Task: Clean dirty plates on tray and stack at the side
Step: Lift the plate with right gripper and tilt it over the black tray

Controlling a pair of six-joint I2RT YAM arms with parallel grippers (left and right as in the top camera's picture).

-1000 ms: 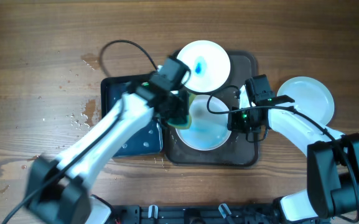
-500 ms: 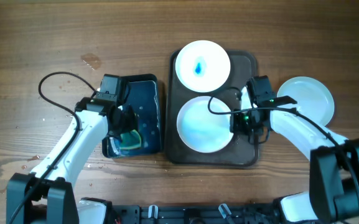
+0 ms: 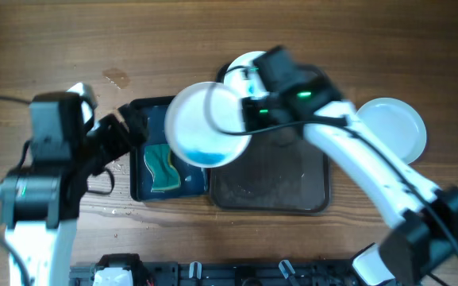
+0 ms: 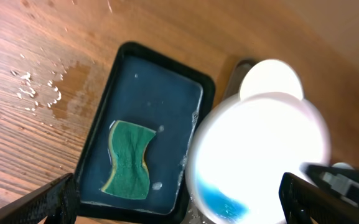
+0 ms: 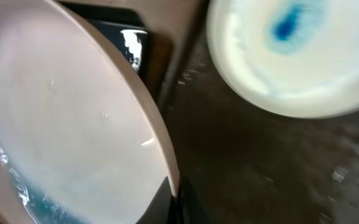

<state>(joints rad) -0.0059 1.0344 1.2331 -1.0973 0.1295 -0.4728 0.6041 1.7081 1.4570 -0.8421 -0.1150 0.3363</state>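
My right gripper (image 3: pixel 250 110) is shut on the rim of a white plate (image 3: pixel 205 123) and holds it tilted above the black tray's right edge. Blue water pools at the plate's lower rim (image 4: pixel 219 202). In the right wrist view the fingertips (image 5: pixel 178 190) pinch that plate (image 5: pixel 67 124). A second plate (image 5: pixel 297 56) with a blue smear lies at the far end of the brown tray (image 3: pixel 276 183). A clean third plate (image 3: pixel 391 127) rests on the table to the right. At the left my left gripper (image 3: pixel 129 127) stands open and empty; its fingers (image 4: pixel 55 199) are spread wide.
A black tray (image 3: pixel 137 191) of blue water sits left of the brown tray, and a green sponge (image 3: pixel 163 168) lies in it. Water drops (image 4: pixel 39 93) spot the wood to its left. The right arm (image 3: pixel 371 167) crosses over the brown tray.
The left gripper let go of the sponge in the black tray, opened and drew back left. The right gripper lifted the near plate off the brown tray and carried it left, tilted.
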